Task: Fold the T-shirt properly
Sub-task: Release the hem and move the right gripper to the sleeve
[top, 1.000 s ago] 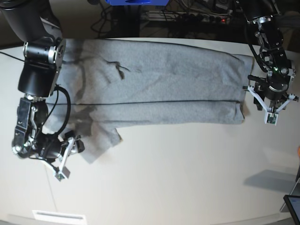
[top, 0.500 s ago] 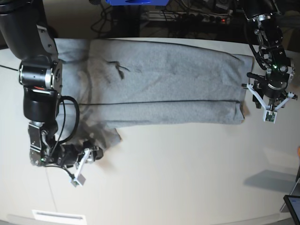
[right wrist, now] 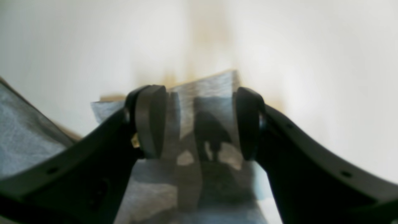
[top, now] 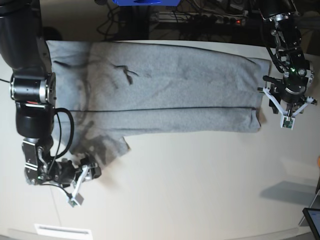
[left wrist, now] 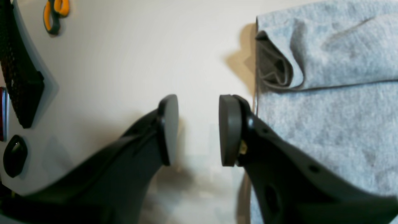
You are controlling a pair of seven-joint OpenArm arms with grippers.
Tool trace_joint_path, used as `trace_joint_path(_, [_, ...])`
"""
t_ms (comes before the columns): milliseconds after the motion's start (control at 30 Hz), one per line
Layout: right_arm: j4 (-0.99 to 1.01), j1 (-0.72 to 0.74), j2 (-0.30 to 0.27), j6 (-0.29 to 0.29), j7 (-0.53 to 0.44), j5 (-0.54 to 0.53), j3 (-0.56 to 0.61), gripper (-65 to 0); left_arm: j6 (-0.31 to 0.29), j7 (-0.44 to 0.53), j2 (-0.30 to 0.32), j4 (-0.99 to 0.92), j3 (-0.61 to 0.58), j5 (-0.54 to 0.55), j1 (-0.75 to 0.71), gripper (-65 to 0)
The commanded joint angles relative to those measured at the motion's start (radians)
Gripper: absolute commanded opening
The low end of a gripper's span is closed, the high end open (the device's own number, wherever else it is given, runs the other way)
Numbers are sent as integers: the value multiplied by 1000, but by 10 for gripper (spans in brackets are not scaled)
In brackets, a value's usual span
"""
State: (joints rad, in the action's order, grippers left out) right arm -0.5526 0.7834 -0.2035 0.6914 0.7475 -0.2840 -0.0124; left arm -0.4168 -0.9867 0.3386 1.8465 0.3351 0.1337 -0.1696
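T-shirt (top: 165, 90): grey, spread flat across the far half of the table (top: 200, 190), plain side up, one long fold line running along its length. A sleeve (top: 102, 147) stuck out from the near edge toward the base view's left. At the base view's right end, the folded edge showed stacked layers with a small pocket of cloth, seen close in the left wrist view (left wrist: 276, 68).

Left gripper (left wrist: 199, 129): on the base view's right (top: 286, 112), over bare table just beside the shirt's edge. Jaws stood partly apart with only table surface between them; nothing held. One finger (left wrist: 230, 130) lined up with the cloth's border in the wrist view, but was well above it, not touching.

Right gripper (right wrist: 199, 121): on the base view's left (top: 82, 182), low near the tip of the sleeve. Jaws stood apart, with grey cloth (right wrist: 205, 93) visible between and beyond the pads; the view was blurred, and nothing was pinched.

Scissors (left wrist: 54, 14): orange-handled, on the table, well apart from the shirt, left wrist view only.

Dark device (top: 312, 220): at the table's near corner on the base view's right, partly cut off.

Cables and power strip (top: 200, 17): beyond the far edge of the table.
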Motion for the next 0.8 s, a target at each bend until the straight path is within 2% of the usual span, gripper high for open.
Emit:
trace_joint_path(0, [-14,40,-14,7,-21,-14,-1,-306,8,16,17,14,6,-3,6,-430])
trace_joint_path(133, [-14,37,-40,7,-30,-14,-1,-306,8,16,17,12,6,-3,2,-430])
trace_joint_path(433, [147,26,-47,7,-145,-14,-1,-306,8,16,12,18,5,-3,2,-430])
trace_joint_path(767, [150,23,-17,7,-118,-14,-1,-306,8,16,17,14,5,-3,0,-430])
